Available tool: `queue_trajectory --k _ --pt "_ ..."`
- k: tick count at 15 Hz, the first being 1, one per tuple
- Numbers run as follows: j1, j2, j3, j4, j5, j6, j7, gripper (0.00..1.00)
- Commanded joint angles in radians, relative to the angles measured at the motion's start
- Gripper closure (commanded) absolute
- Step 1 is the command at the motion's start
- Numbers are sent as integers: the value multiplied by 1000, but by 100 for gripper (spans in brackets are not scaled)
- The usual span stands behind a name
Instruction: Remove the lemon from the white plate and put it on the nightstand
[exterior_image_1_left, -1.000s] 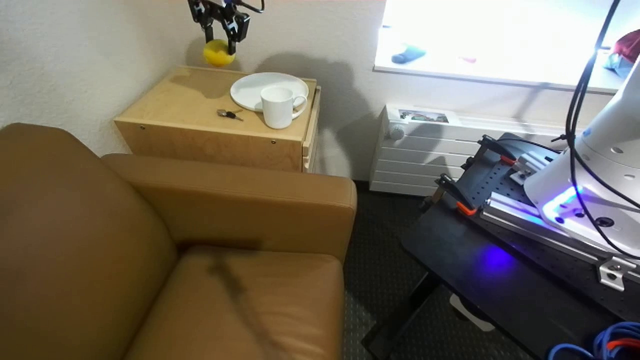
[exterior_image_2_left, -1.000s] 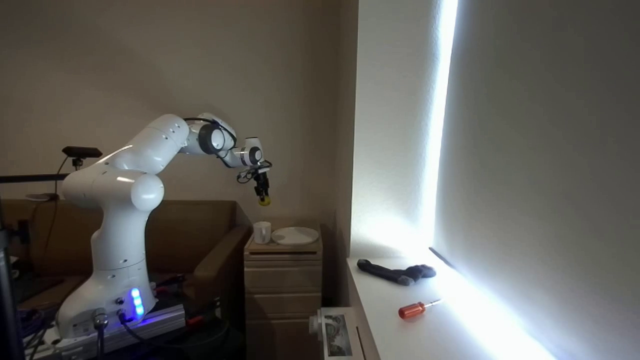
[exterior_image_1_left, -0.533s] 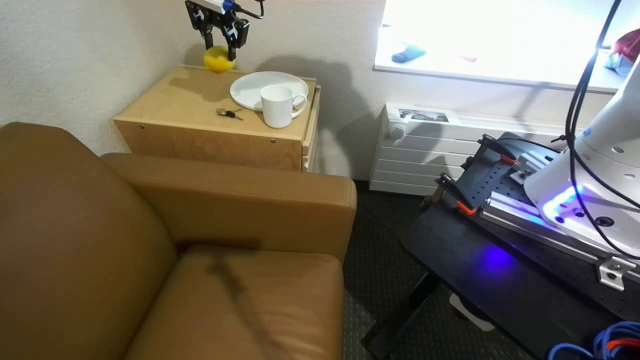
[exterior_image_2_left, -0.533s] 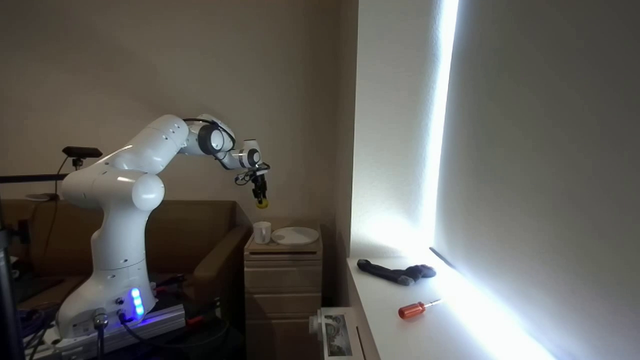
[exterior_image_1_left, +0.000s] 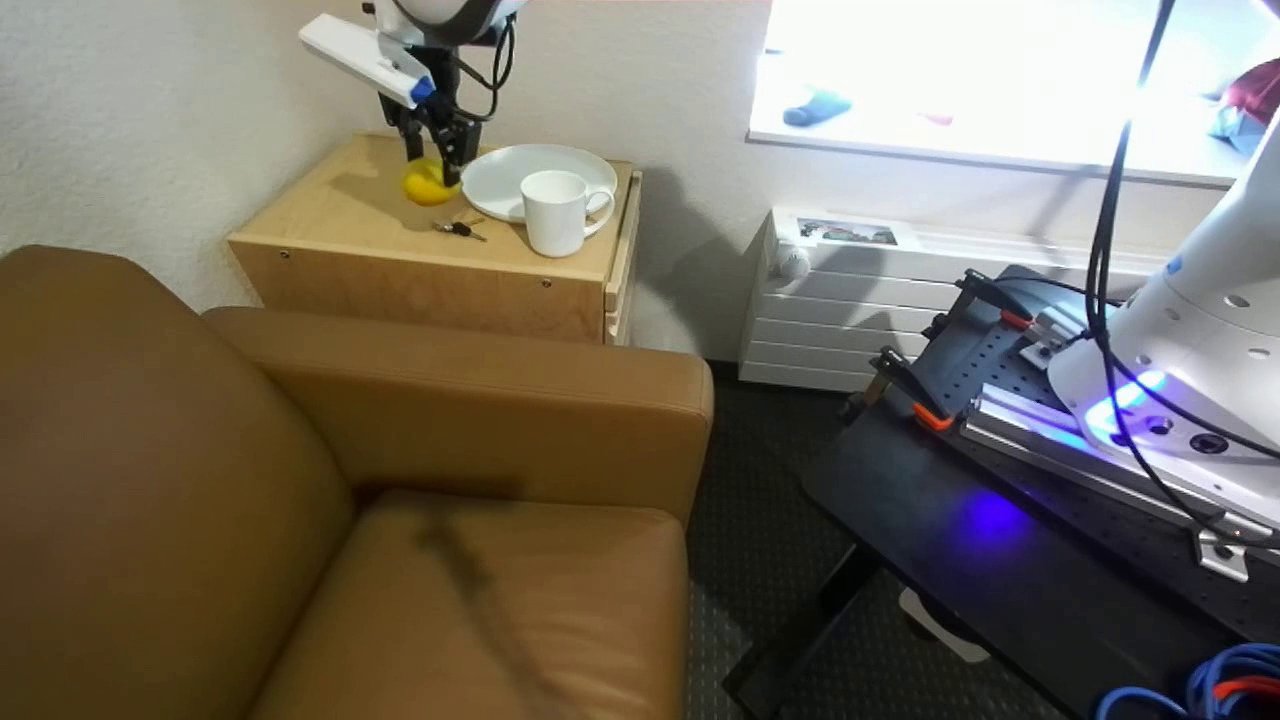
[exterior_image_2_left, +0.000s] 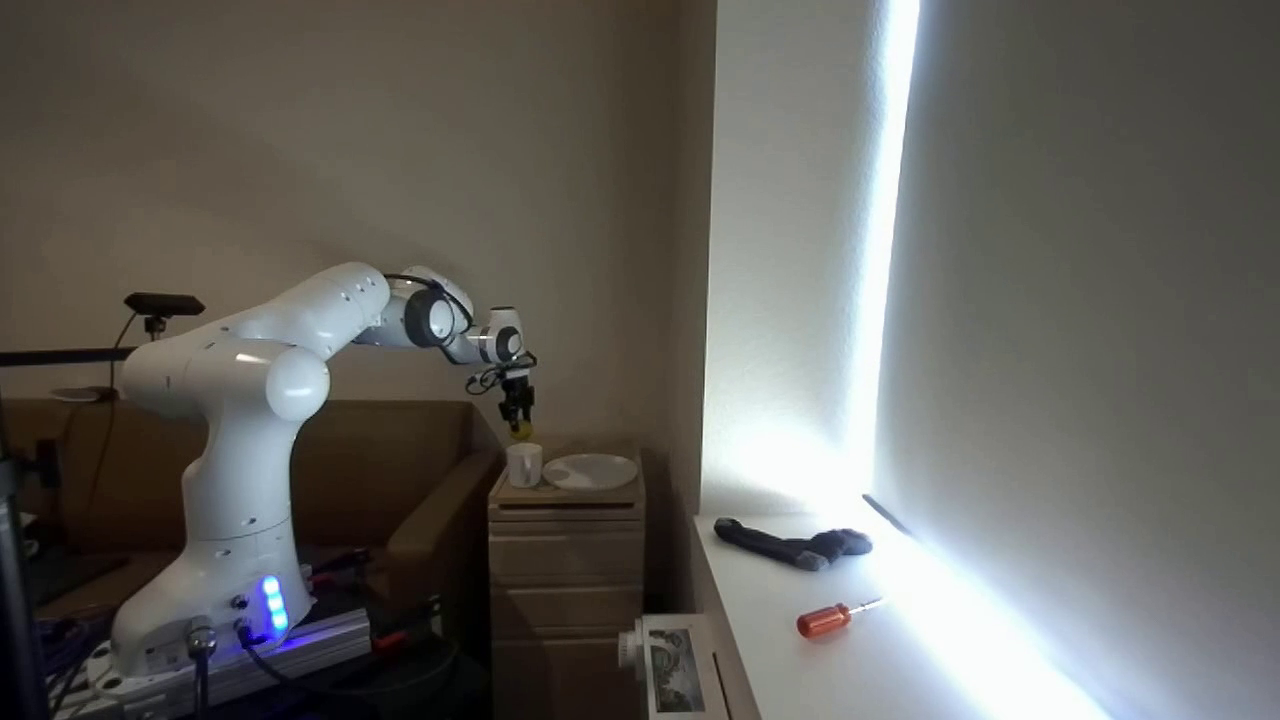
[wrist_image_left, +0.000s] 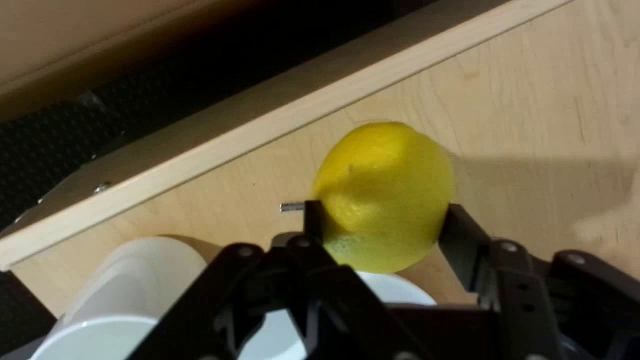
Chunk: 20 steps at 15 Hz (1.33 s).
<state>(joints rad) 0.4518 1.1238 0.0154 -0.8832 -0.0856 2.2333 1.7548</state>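
A white mug (exterior_image_1_left: 552, 222) stands upright near small keys (exterior_image_1_left: 461, 230)

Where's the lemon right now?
In an exterior view, the lemon is at upper left, held in the gripper above the nightstand, just left of the white plate.

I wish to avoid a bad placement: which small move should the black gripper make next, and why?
I would probably shift slightly away from the black-and-silver keys before lowering: the gripper holds the rounded yellow lemon seemingly just above the light-tan wooden nightstand, with the keys close by.
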Motion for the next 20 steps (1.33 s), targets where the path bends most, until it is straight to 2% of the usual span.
queue_trajectory --k 1,3,8,10,13,14,15,17,18,20 --pt "5 116 -5 190 35 -11 115 64" --pt "16 142 -30 230 34 -8 174 64" --pt "11 229 -43 369 37 -15 322 64" --pt "8 238 -52 365 30 6 426 64" --pt "0 252 -58 378 33 -23 549 64" --pt "3 224 -44 325 20 -1 490 64" --pt "2 228 -45 325 18 -1 501 39" --pt "4 229 -45 325 18 -1 500 39" --pt "4 229 -45 325 18 -1 500 64" --pt "13 255 -92 342 -10 30 588 64"
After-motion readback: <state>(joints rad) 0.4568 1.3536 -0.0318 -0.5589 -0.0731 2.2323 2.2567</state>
